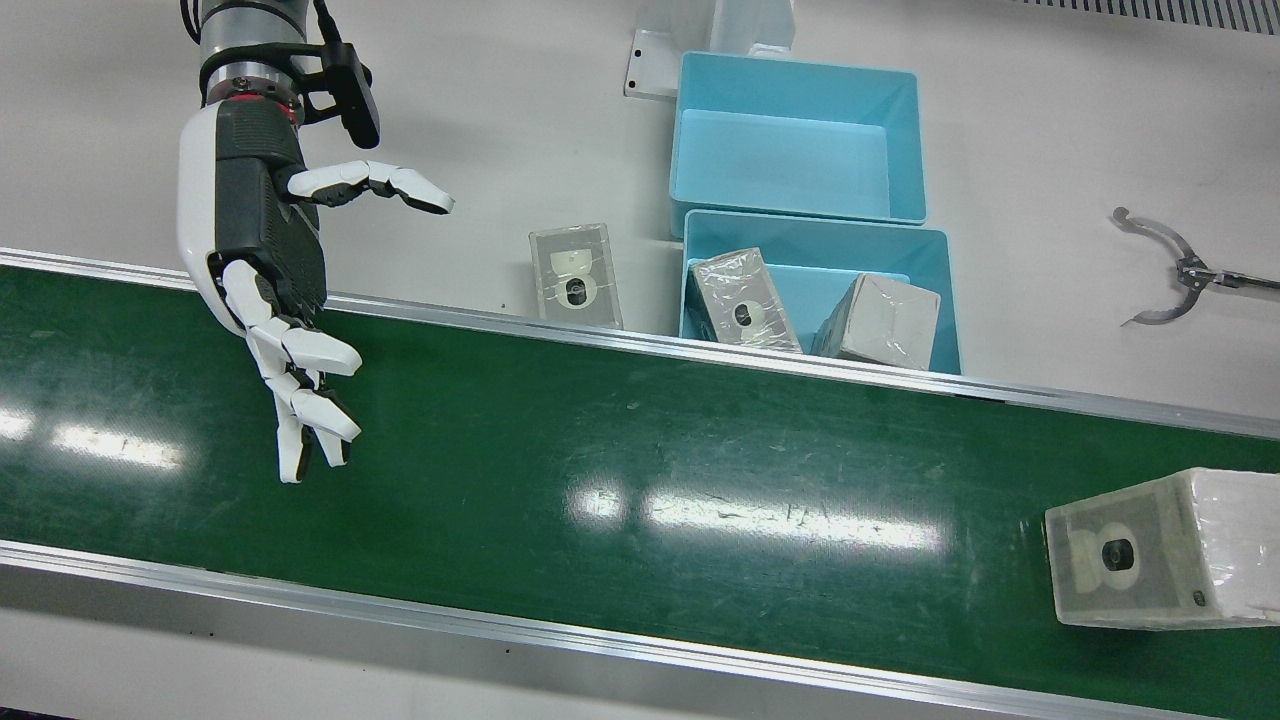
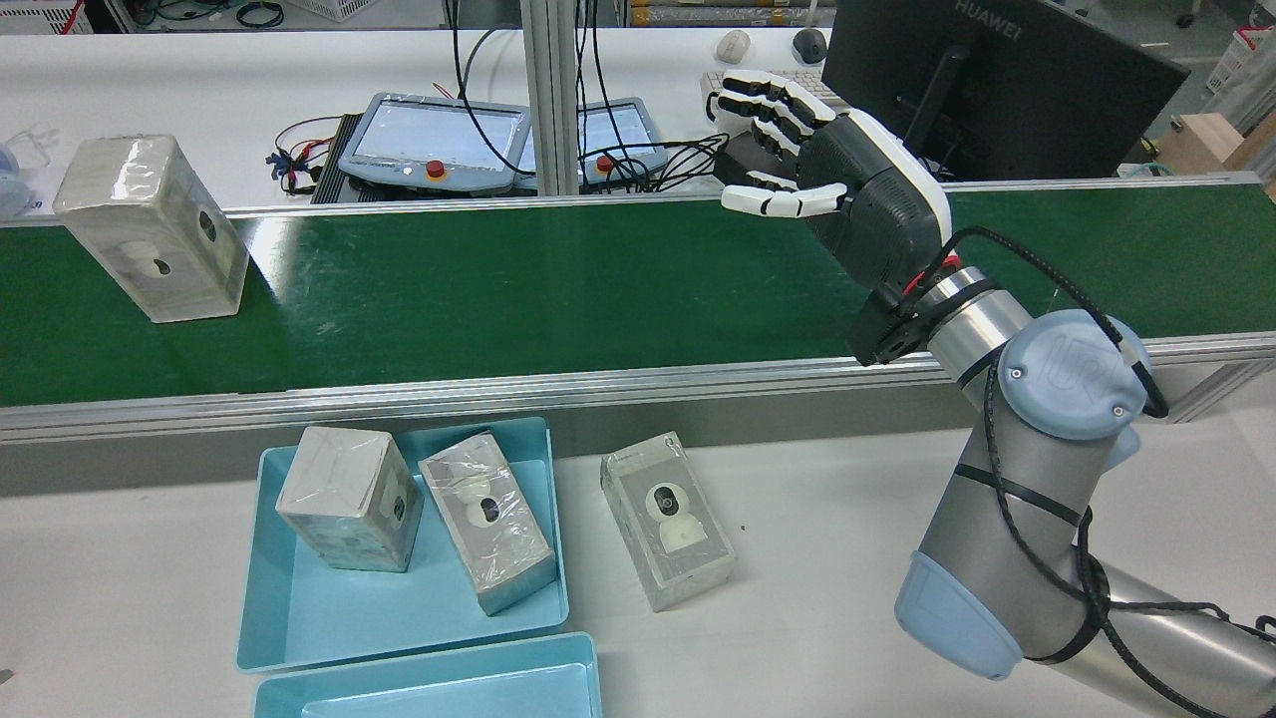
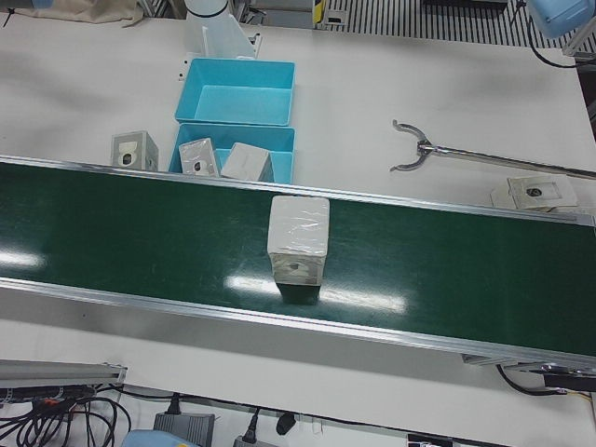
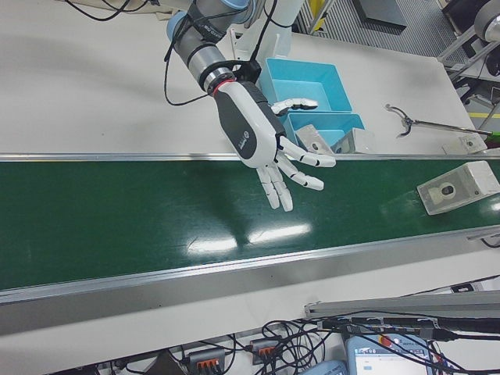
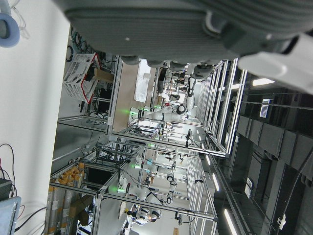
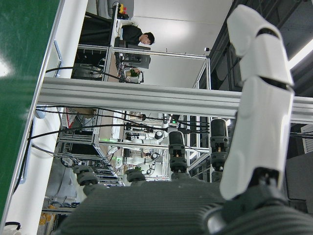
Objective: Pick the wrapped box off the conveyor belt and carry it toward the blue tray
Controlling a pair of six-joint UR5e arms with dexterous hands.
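A wrapped box (image 1: 1160, 550) lies on the green conveyor belt (image 1: 640, 450) at the view's right end; it also shows in the rear view (image 2: 150, 229) and the left-front view (image 3: 298, 237). My right hand (image 1: 270, 270) is open and empty, with its fingers spread over the belt's robot-side edge, far along the belt from the box. It also shows in the rear view (image 2: 847, 189) and the right-front view (image 4: 266, 141). The blue tray (image 1: 820, 235) beside the belt holds two wrapped boxes. My left hand shows only as a palm edge (image 5: 195, 19).
A second, empty blue tray (image 1: 795, 140) stands behind the first. Another wrapped box (image 1: 577, 275) lies on the white table next to the trays. A metal grabber tool (image 1: 1170, 270) lies on the table at the right. Teach pendants (image 2: 429, 135) and a monitor (image 2: 997, 80) stand beyond the belt.
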